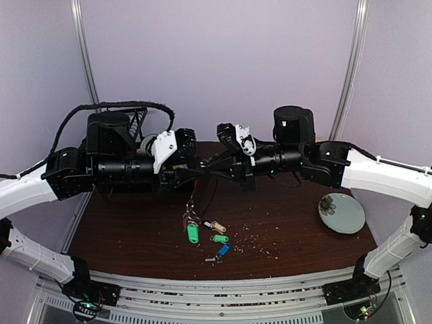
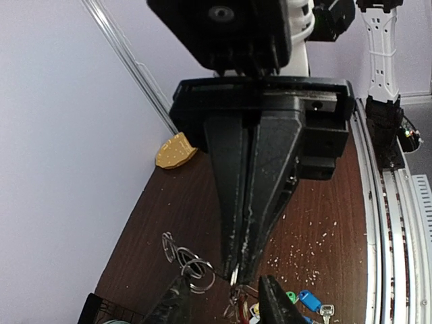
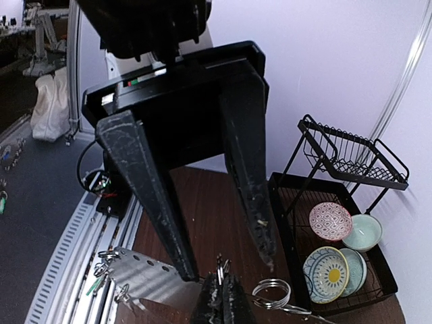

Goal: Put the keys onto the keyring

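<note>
We see the keys [image 1: 206, 237] bunched mid-table, hanging on a thin dark ring [image 1: 193, 202] that runs up to where the two grippers meet. Tags in the overhead: green [image 1: 193, 233] hanging lowest off the ring, a cream/orange one [image 1: 217, 226], a second green [image 1: 221, 238], blue [image 1: 223, 249] nearest the arm bases. No writing is readable on any tag.

Right gripper [image 2: 237, 273]: fingers pressed together, pinching the ring wire at the tips, with the keys and tags dangling just below it. A loose cluster of bare silver split rings [image 2: 183, 260] sits just beside those tips.

Left gripper [image 3: 229, 266]: fingers spread apart, nothing between them; the right gripper's closed tips poke up into the gap from below.

We see a brown table [image 1: 135, 236] dusted with pale crumbs, and a pale green patterned plate [image 1: 341, 212] on its right side, well apart from the keys. The right wrist view shows a black wire rack [image 3: 337, 223] holding patterned bowls. The left wrist view shows a yellow-orange object [image 2: 175, 151] at the table's far edge by the wall; we can't tell what it is. No brand marks are legible anywhere.
</note>
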Action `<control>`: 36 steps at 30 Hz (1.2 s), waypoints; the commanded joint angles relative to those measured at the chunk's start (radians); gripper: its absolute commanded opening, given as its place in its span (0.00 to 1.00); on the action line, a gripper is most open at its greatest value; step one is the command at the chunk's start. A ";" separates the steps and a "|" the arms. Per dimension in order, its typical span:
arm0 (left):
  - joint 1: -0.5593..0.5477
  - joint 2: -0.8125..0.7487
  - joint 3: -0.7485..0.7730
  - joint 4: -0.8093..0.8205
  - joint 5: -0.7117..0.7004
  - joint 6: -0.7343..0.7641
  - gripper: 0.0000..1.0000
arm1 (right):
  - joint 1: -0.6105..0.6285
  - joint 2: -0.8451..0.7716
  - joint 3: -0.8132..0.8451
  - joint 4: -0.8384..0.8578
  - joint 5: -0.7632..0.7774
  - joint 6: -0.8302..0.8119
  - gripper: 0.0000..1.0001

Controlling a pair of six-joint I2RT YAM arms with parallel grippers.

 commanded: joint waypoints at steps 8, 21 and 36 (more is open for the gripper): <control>0.018 -0.161 -0.232 0.356 0.040 -0.139 0.30 | -0.015 -0.093 -0.252 0.670 -0.078 0.439 0.00; 0.018 -0.042 -0.242 0.443 0.203 -0.137 0.27 | -0.001 -0.061 -0.287 0.816 -0.098 0.532 0.00; 0.018 -0.040 -0.313 0.608 0.180 -0.260 0.18 | 0.019 -0.055 -0.351 0.954 0.012 0.586 0.00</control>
